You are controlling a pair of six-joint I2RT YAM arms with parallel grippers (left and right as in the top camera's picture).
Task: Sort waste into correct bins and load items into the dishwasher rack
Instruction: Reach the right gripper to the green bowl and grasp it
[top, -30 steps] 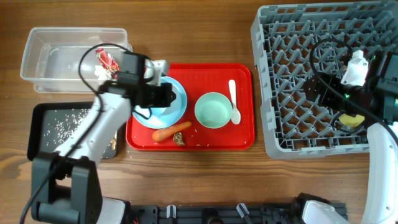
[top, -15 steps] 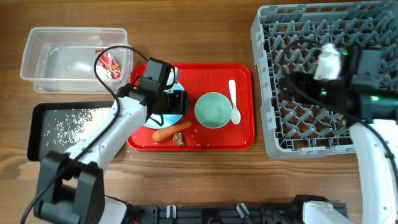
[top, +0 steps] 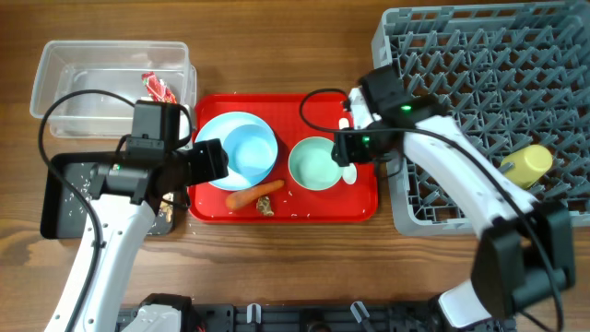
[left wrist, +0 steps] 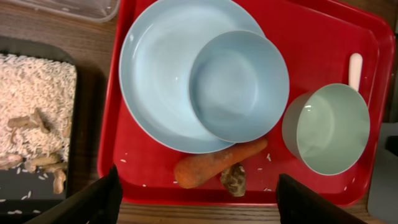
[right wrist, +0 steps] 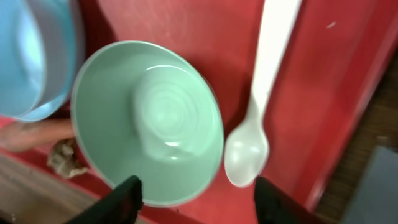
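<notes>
On the red tray, a small light blue bowl (top: 251, 152) sits in the light blue plate (top: 219, 136). An orange carrot (top: 255, 195) and a brown scrap (top: 265, 207) lie in front of them. My left gripper (left wrist: 199, 205) is open and empty above the tray's near-left edge, just short of the carrot (left wrist: 217, 165). My right gripper (right wrist: 202, 199) is open over the pale green bowl (right wrist: 149, 118) and the white spoon (right wrist: 261, 106), with nothing held. A yellow cup (top: 526, 165) lies in the grey rack (top: 479, 111). The red-and-white wrapper (top: 159, 89) lies in the clear tub (top: 101, 78).
The black tray (top: 55, 198) left of the red tray (top: 277, 106) holds rice grains and brown scraps. The rack stands close against the red tray's right side. Rice crumbs dot the red tray's front.
My right arm has swung from the rack to the red tray, and its jaws stand narrower. My left gripper has opened and drawn back toward the tray's left edge. The wrapper now lies in the tub.
</notes>
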